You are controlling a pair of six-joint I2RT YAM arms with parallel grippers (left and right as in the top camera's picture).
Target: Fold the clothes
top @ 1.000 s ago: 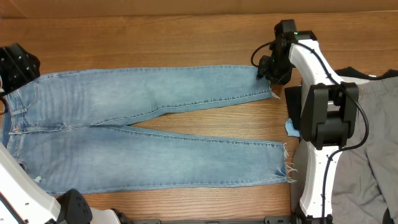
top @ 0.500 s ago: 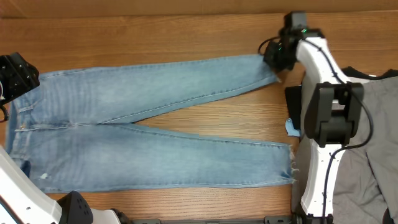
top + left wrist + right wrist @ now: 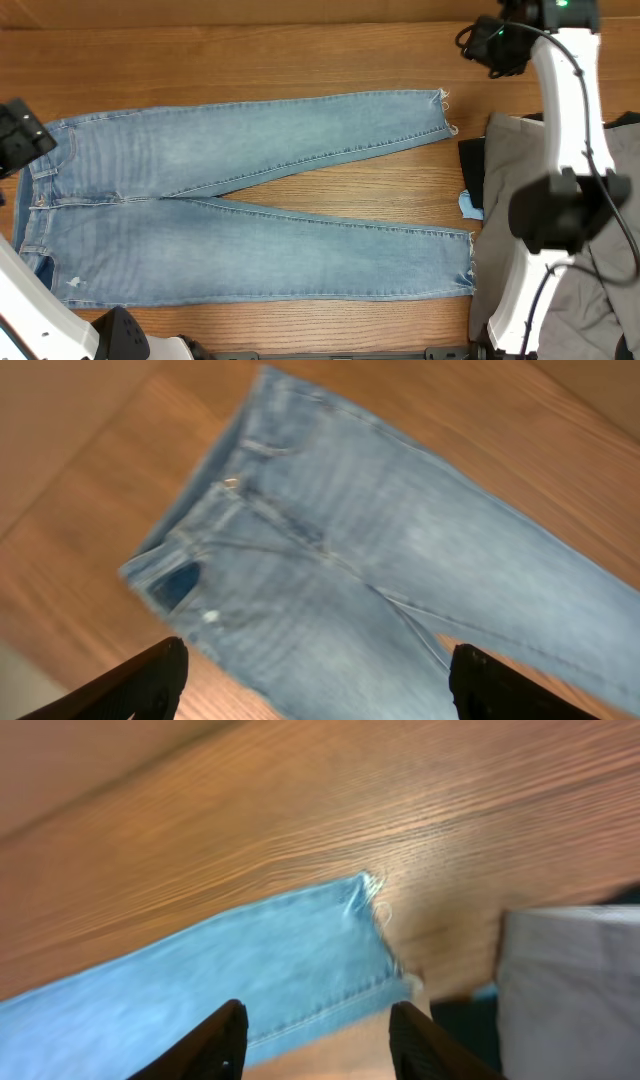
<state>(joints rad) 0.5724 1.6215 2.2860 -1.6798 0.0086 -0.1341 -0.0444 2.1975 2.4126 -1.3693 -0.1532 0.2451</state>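
- The jeans (image 3: 250, 200) lie flat and face up on the wooden table (image 3: 250, 60), light blue denim spread across most of the board.
- Their waistband (image 3: 35, 190) sits at the table's left end, and both legs run off to the right, parting in a narrow V.
- The upper leg (image 3: 330, 125) slants toward the far edge and ends in a frayed hem (image 3: 445, 112). The lower leg (image 3: 330, 260) runs along the near edge to its own ragged hem (image 3: 470, 265).
- A small white rip (image 3: 72, 283) shows on the lower leg close to the waistband.
- My left gripper (image 3: 318, 650) hangs over the waistband end. Its two dark fingers (image 3: 150, 680) are spread wide at the bottom corners of the wrist view, and nothing is caught between them.
- From that wrist view the denim lies well below the fingers, the waistband corner and fly seam in plain sight.
- My right gripper (image 3: 318, 1010) is up by the far right corner of the table, past the upper leg's hem and clear of the fabric.
- Its fingers (image 3: 225, 1035) stand apart and hold nothing. The hem corner shows beneath the gap, resting on bare wood.
- To the right of the jeans a heap of grey cloth (image 3: 615, 170) lies apart from them, with a dark garment (image 3: 472, 170) at its edge and a small blue scrap (image 3: 468, 206) just beside that.
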